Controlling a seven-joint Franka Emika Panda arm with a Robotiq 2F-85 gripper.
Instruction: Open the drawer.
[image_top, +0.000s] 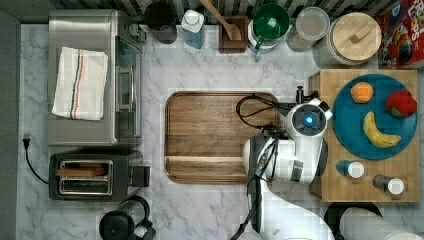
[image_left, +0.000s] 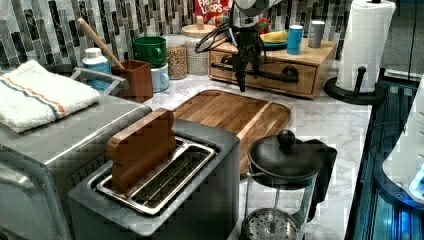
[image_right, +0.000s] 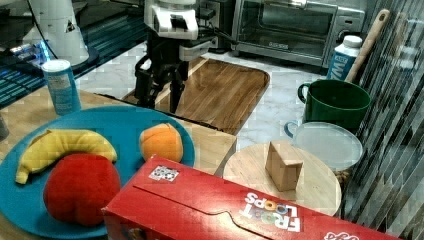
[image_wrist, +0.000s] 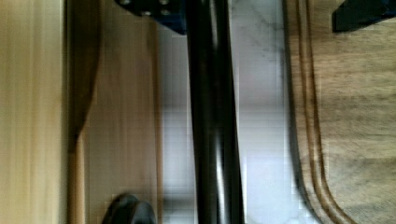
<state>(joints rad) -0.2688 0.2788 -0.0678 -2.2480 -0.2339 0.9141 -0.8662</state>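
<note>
Tool (image_left: 242, 75) fingers hang spread on either side of the black bar handle (image_wrist: 212, 116), gripping nothing yet. At the top view's 3 o'clock sits the drawer (image_left: 265, 70), shut. I'd lower, close squarely mid-bar, then pull straight toward the wooden tray (image_top: 210, 135).

We see a white marble counter (image_top: 200, 210) veined in grey, a dark brown tray (image_top: 210, 135), and a pale bamboo drawer (image_left: 267, 67) with a black handle (image_wrist: 212, 116). A blue plate (image_top: 350, 125) holds a yellow banana (image_top: 378, 132), an orange fruit (image_top: 361, 92) and a red one (image_top: 401, 103). The towel (image_top: 80, 82) is white with dark and orange stripes; the mug (image_top: 270, 21) is green.
</note>
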